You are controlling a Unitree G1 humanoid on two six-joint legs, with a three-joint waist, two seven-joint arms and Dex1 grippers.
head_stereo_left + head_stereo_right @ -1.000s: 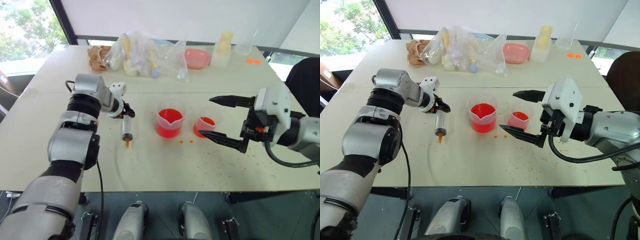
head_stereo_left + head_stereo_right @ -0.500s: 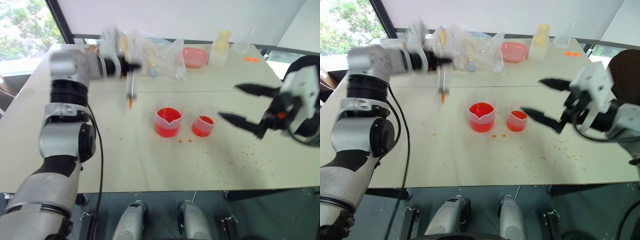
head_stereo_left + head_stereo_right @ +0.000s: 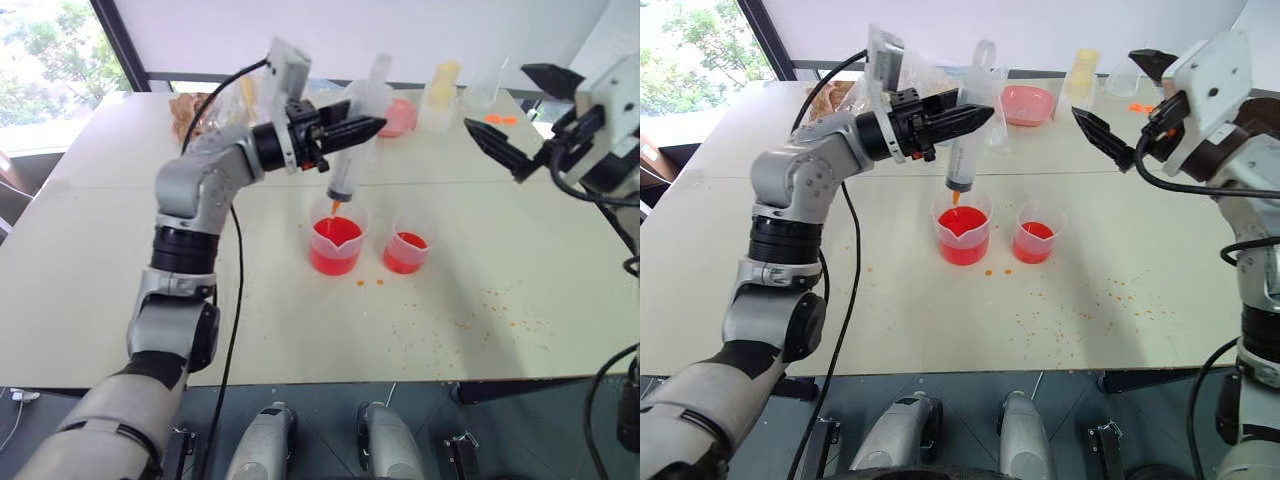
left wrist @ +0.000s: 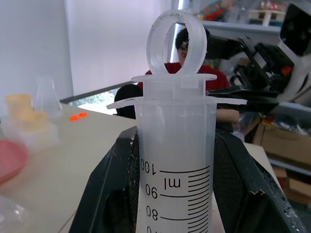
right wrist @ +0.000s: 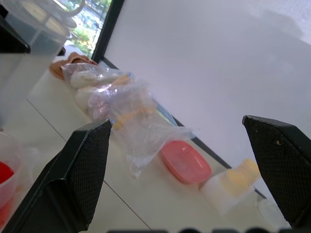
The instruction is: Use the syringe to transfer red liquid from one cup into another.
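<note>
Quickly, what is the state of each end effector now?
Left end effector: closed, holding the syringe.
Right end effector: open, holding nothing.

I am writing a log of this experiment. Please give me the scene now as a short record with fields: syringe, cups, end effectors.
syringe: held upright by the left end effector, its orange tip just above the spouted beaker; syringe
spouted beaker: on the table, holds red liquid
smaller cup: beside the beaker, on the robot's right, also holds red liquid
left end effector: shut on the syringe barrel
right end effector: open, raised above the table, holding nothing
table: orange drops scattered near the cups
</note>
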